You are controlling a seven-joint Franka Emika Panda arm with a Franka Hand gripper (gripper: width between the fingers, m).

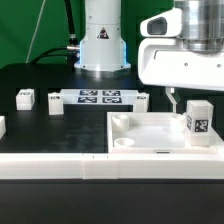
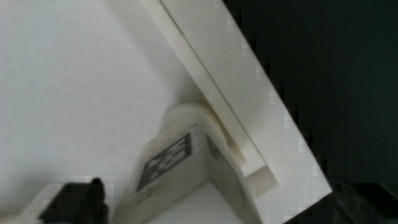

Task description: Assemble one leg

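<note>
Currently the leg (image 1: 198, 122) stands upright at lower right, inside the tray's (image 1: 150, 130) corner; tool (image 1: 176, 100) beside it, open.

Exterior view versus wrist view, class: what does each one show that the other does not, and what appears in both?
Only the exterior view shows the robot base, the marker board, three loose legs toward that view's left, one cut off at its left edge, and another small white part right of the board.

Only the wrist view shows, close up, the leg touching the tray's raised rim.

Both show the white tray and the upright tagged leg standing in it. The end effector shows in both, open.
</note>
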